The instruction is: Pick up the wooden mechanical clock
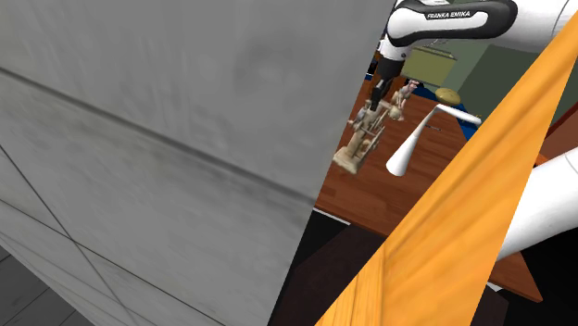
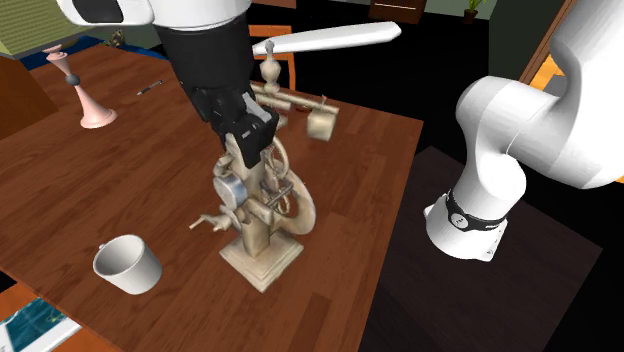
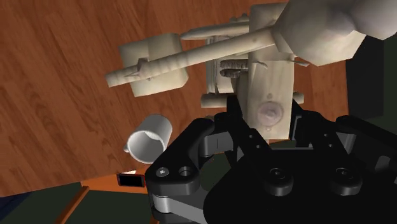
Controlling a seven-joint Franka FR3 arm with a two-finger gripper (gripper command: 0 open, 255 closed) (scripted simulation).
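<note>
Claw point(image 2: 250, 133) right on top of the wooden mechanical clock point(image 2: 258, 205), and what a close fit it was. In the wrist view the 2 black fingers point(image 3: 234, 121) pressed against either side of the clock's pale upright post, so it looked clamped on the clock. The clock stood upright near the middle of the tabletop point(image 2: 120, 170), a warm reddish-brown surface with plank grain. Its square base was down. Whether that base was touching the wood or just clear of it was hard to call from these angles. Pale gears and a small crank showed on its frame, and a little block hung from a cross rod near the top.

Around it, 1 white mug point(image 2: 127, 264) sat near the base, toward the second exterior view's lower left. A pink candlestick point(image 2: 88, 98) stood well apart at the far corner. A long white tapered object point(image 2: 330, 40) lay beyond the clock by the far edge.

And the room: a green wall point(image 2: 25, 25) rose behind the tabletop, and a black area point(image 2: 450, 40) showed past its far side. In the shoulder view a big grey slab point(image 1: 157, 139) covered the left. An orange wood-grained board point(image 1: 445, 241) slanted across the lower right, with clock and claw in the gap between them.
</note>
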